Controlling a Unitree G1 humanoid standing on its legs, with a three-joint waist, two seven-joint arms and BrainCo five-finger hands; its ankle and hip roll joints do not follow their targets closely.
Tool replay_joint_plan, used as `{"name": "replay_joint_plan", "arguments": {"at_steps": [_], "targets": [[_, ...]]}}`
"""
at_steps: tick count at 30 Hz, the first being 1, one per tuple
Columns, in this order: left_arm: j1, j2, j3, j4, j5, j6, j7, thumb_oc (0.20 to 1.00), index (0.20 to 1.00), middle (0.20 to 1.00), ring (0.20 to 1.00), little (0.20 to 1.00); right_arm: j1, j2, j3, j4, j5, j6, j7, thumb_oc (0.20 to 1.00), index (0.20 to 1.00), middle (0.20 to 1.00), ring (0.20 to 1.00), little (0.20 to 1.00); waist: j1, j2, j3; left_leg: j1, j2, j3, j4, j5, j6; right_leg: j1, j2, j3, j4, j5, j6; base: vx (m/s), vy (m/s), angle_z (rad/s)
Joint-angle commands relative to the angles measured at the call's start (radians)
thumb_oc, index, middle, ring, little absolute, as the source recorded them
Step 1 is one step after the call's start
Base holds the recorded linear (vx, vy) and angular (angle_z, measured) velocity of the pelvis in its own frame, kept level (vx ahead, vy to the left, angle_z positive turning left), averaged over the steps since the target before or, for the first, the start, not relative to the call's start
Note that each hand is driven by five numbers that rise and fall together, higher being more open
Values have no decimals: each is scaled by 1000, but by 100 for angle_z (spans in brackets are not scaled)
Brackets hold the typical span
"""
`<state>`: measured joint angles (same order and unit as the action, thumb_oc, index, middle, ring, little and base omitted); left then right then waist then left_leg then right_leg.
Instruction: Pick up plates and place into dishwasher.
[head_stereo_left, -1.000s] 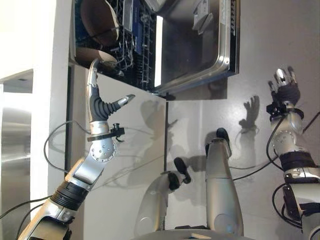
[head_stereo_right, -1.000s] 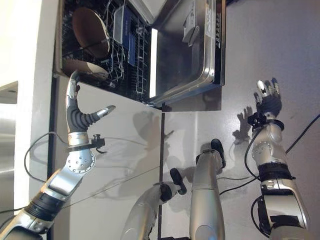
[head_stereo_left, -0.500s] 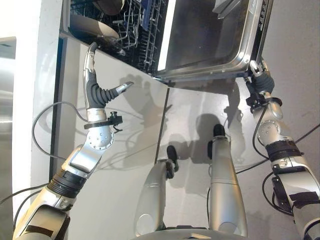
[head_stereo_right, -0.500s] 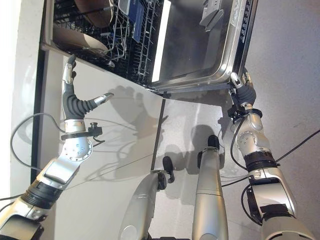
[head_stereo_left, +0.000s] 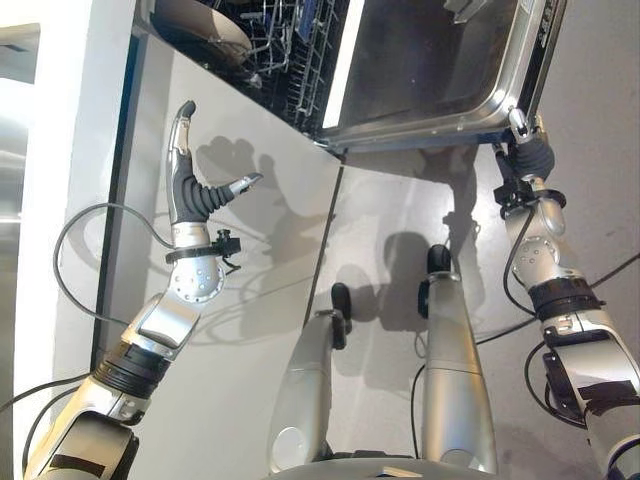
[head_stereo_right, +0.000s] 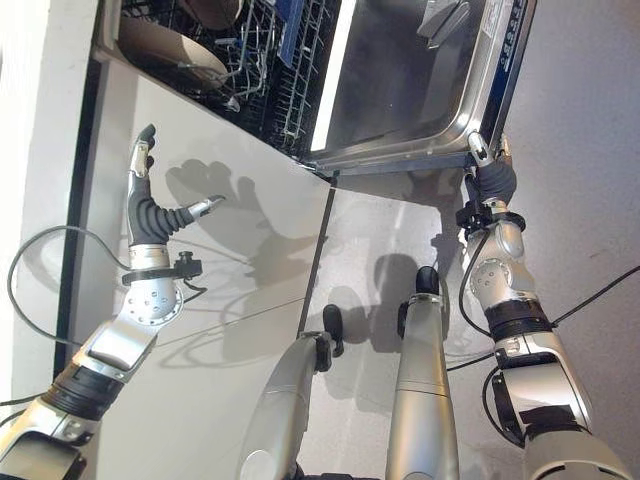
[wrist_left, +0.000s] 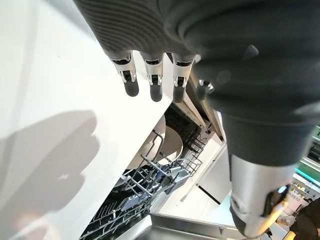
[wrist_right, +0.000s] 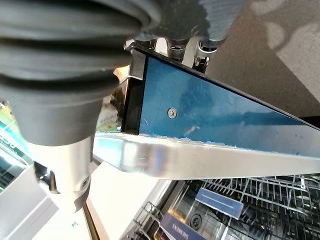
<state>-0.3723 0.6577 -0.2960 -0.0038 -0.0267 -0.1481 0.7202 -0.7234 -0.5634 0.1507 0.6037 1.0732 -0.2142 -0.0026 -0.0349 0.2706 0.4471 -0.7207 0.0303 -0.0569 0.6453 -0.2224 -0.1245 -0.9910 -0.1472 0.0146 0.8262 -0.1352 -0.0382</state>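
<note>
The right hand (head_stereo_left: 527, 150) sits at the corner of the open stainless-steel dishwasher door (head_stereo_left: 430, 70), thumb over the steel rim, fingers behind the edge. The left hand (head_stereo_left: 190, 185) is raised with straight fingers, holding nothing. Round brown plates (head_stereo_right: 170, 50) stand in the dark wire rack (head_stereo_left: 290, 50).

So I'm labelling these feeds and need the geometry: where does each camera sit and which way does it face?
Left eye view: on the head, looking down at the open dishwasher door, with the left hand raised before the cabinet panel.
Right eye view: beside it, same scene; the right hand is at the door's corner.
Left wrist view: along the left hand's fingers toward the rack and a plate.
Right wrist view: under the door's edge.
All four views share the dishwasher.
</note>
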Motion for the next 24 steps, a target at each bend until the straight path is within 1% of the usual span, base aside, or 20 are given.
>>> {"name": "replay_joint_plan", "arguments": {"at_steps": [1, 4, 6, 7, 8, 9, 11, 14, 15, 17, 18, 22, 24], "targets": [[-63, 96, 88, -75, -46, -52, 10, 1000, 1000, 1000, 1000, 1000, -268, 136, 220, -300, -81, 48, 158, 1000, 1000, 1000, 1000, 1000, 62, -19, 73, -33, -67, 13, 26, 104, 73, 177, -32, 17, -289, 93, 76, -44, 107, 4], [-69, 97, 89, -74, -54, -51, 11, 1000, 1000, 1000, 1000, 1000, -262, 153, 239, -316, -98, 55, 150, 1000, 1000, 1000, 1000, 1000, 67, -35, 73, 19, -70, 16, 10, 91, 77, 237, -41, 8, -314, 97, 77, -36, 122, 2], [-72, 100, 94, -71, -62, -49, 7, 1000, 1000, 1000, 1000, 1000, -271, 164, 246, -293, -92, 53, 157, 1000, 1000, 1000, 1000, 1000, 77, -46, 73, 66, -75, 17, -9, 76, 83, 292, -49, 1, -340, 103, 80, -16, 137, 7], [-70, 104, 101, -69, -68, -51, 2, 1000, 1000, 1000, 1000, 1000, -271, 168, 251, -285, -95, 47, 154, 1000, 1000, 1000, 1000, 1000, 88, -58, 72, 100, -79, 16, -28, 66, 86, 336, -56, -6, -363, 107, 83, 21, 132, 6], [-66, 107, 103, -66, -74, -52, 0, 1000, 1000, 1000, 1000, 1000, -265, 174, 255, -280, -98, 37, 152, 1000, 1000, 1000, 1000, 1000, 99, -69, 58, 123, -83, 13, -47, 65, 89, 368, -61, -15, -386, 112, 87, 29, 103, 7], [-65, 109, 104, -66, -76, -52, 1, 1000, 1000, 1000, 1000, 1000, -264, 176, 256, -279, -97, 35, 153, 1000, 1000, 1000, 1000, 1000, 101, -71, 56, 130, -84, 11, -53, 66, 90, 377, -63, -17, -394, 114, 87, 62, 85, 13], [-51, 124, 112, -62, -85, -58, -19, 1000, 1000, 1000, 1000, 1000, -241, 187, 253, -269, -86, 1, 153, 1000, 1000, 1000, 1000, 1000, 132, -103, 18, 169, -86, -5, -91, 67, 96, 441, -71, -42, -440, 123, 95, 62, 44, 21], [-43, 137, 118, -63, -82, -62, -43, 1000, 1000, 1000, 1000, 1000, -220, 201, 243, -263, -80, -37, 150, 1000, 1000, 1000, 1000, 1000, 163, -138, -10, 200, -82, -20, -121, 71, 99, 505, -75, -72, -484, 129, 102, 62, -55, 42], [-38, 150, 126, -63, -88, -70, -71, 1000, 1000, 1000, 1000, 1000, -206, 206, 235, -253, -71, -63, 146, 1000, 1000, 1000, 1000, 1000, 187, -163, -33, 222, -78, -31, -137, 72, 98, 556, -77, -97, -515, 132, 107, 111, -100, 35], [-32, 164, 138, -64, -101, -77, -109, 1000, 1000, 1000, 1000, 1000, -190, 204, 227, -241, -63, -79, 144, 1000, 1000, 1000, 1000, 1000, 215, -190, -60, 256, -74, -42, -155, 73, 97, 622, -79, -127, -555, 135, 113, 153, -115, 52], [-25, 171, 145, -61, -103, -83, -138, 1000, 1000, 1000, 1000, 1000, -182, 209, 225, -232, -57, -94, 135, 1000, 1000, 1000, 1000, 1000, 233, -212, -80, 281, -69, -47, -170, 72, 97, 663, -77, -141, -581, 138, 117, 167, -126, 60], [9, 171, 162, -61, -94, -101, -207, 1000, 1000, 1000, 1000, 1000, -124, 241, 230, -254, -61, -132, 97, 1000, 1000, 1000, 1000, 1000, 273, -280, -140, 355, -57, -59, -217, 73, 98, 784, -68, -174, -662, 159, 134, 183, -102, 43], [32, 159, 168, -63, -84, -108, -238, 1000, 1000, 1000, 1000, 1000, -89, 259, 228, -273, -72, -139, 70, 1000, 1000, 1000, 1000, 1000, 282, -305, -169, 388, -54, -64, -238, 71, 100, 829, -67, -176, -695, 170, 145, 168, -42, 26]]}}
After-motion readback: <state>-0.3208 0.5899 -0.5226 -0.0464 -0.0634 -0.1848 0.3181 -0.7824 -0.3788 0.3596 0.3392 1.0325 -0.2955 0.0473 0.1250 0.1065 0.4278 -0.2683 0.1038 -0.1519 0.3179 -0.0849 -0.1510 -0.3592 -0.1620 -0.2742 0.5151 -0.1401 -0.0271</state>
